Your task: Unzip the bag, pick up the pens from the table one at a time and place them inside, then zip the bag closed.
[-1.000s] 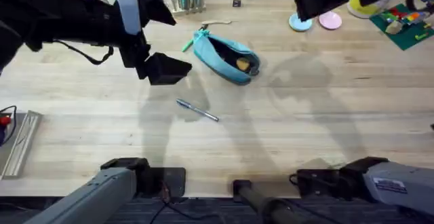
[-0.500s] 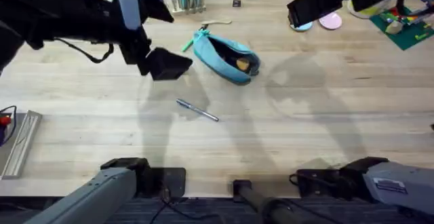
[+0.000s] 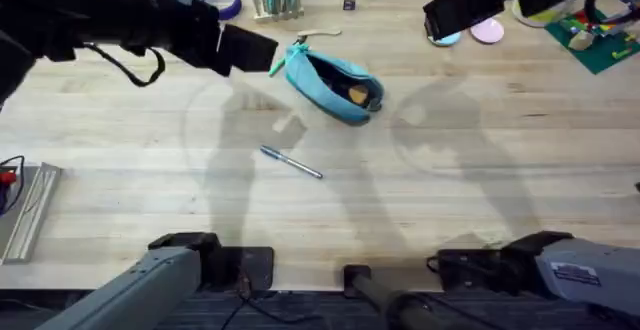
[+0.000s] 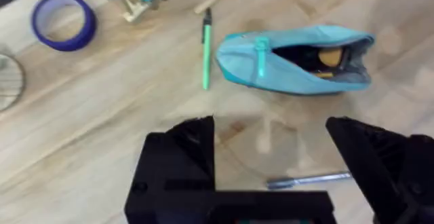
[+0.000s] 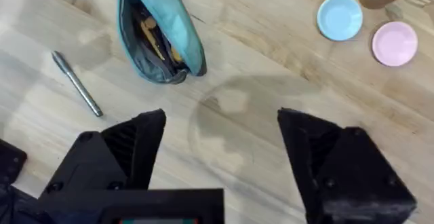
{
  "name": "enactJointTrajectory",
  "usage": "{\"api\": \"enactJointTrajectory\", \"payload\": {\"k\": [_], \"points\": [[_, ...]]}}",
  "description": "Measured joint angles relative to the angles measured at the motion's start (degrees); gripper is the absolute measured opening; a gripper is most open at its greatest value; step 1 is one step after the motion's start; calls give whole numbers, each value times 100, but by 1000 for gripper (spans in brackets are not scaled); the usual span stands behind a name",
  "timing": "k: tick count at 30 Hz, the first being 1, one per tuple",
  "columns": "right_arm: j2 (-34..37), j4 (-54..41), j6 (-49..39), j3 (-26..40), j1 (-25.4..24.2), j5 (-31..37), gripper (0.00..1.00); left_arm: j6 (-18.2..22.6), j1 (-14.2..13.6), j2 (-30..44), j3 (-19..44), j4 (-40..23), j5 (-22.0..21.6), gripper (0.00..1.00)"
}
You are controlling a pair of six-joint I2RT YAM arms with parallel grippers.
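Bag [image 3: 334, 85], teal, unzipped and gaping, lying on bench [image 3: 450, 200] toward the far middle. Green pen [image 4: 205, 47] just beside its zipper end, flat on the wood. Silver pen [image 3: 291, 162] nearer the bases, apart from bag. Left tool [image 4: 271, 163] raised above the green pen, spread wide, holding nothing. Right tool [image 5: 220, 149] raised too, spread wide, likewise holding nothing.
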Motion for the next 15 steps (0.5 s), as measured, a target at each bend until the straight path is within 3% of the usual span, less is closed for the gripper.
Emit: {"api": "enactJointTrajectory", "payload": {"k": [8,15], "points": [[12,53,0,0,0,0,998,-37,0,57,10,444,-540,991],[143,94,-1,0,0,0,998,-74,0,993,451,386,-776,991]]}}
